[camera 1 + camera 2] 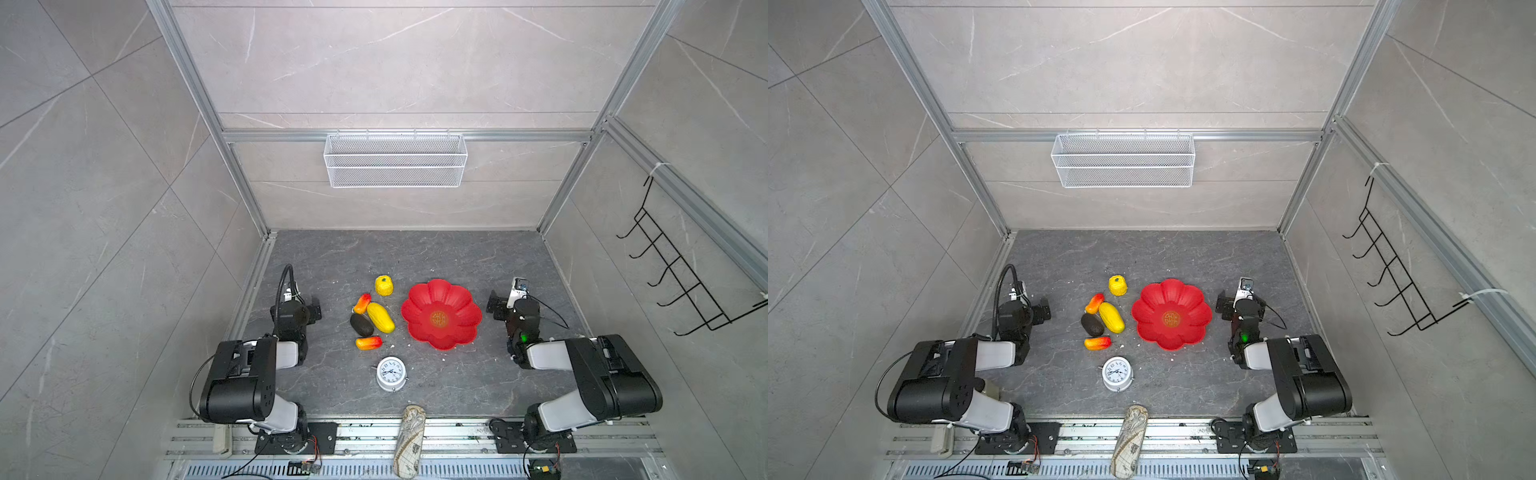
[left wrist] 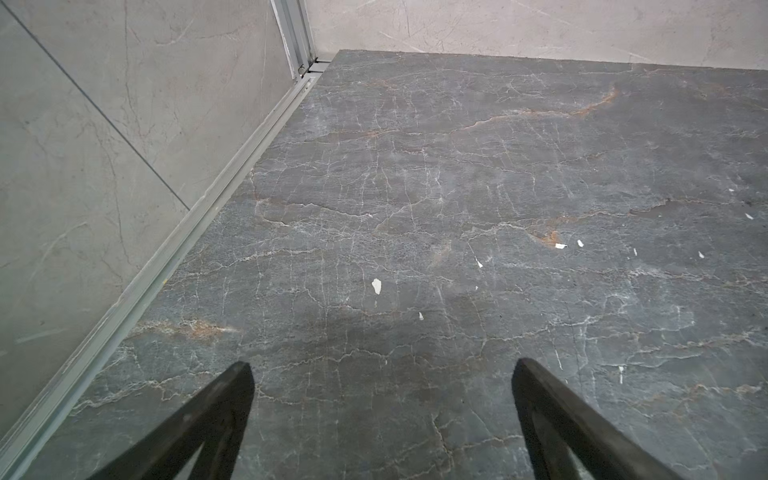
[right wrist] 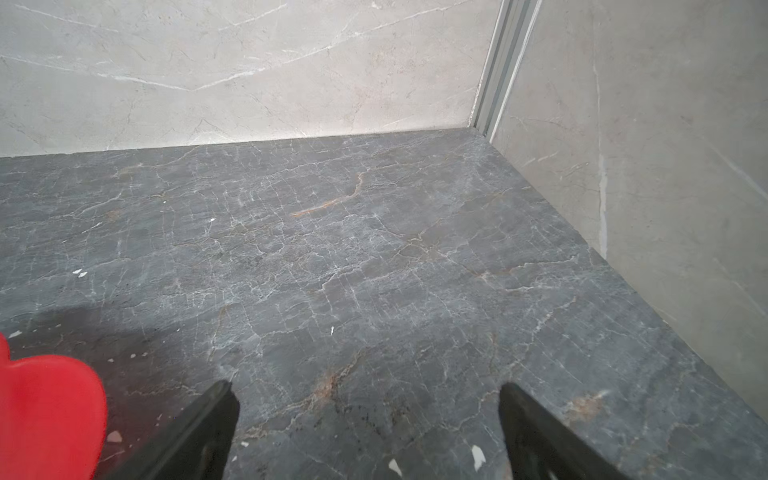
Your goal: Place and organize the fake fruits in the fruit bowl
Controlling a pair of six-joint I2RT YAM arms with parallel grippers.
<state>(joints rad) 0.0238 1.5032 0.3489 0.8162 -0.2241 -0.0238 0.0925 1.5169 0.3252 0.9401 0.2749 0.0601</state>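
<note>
1. Plainly, five small plastic fake fruits (image 1: 380, 318) lay clustered on the dark marble tabletop (image 1: 415, 257), just beside the scalloped red fruit bowl (image 1: 424, 297).
2. The black left gripper (image 2: 382, 370) and right gripper (image 3: 370, 390) stood spread wide.

I am operating inside a robotics lab test cell: aluminium framing (image 1: 270, 136) is holding marble-look wall panels (image 1: 395, 62), and a slotted metal rail (image 1: 365, 436) is carrying the two black bolted arm mounts (image 1: 326, 436).

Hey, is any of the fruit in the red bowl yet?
No, the red bowl shows only its gold emblem inside, and all five fruits lie on the table beside it.
</note>
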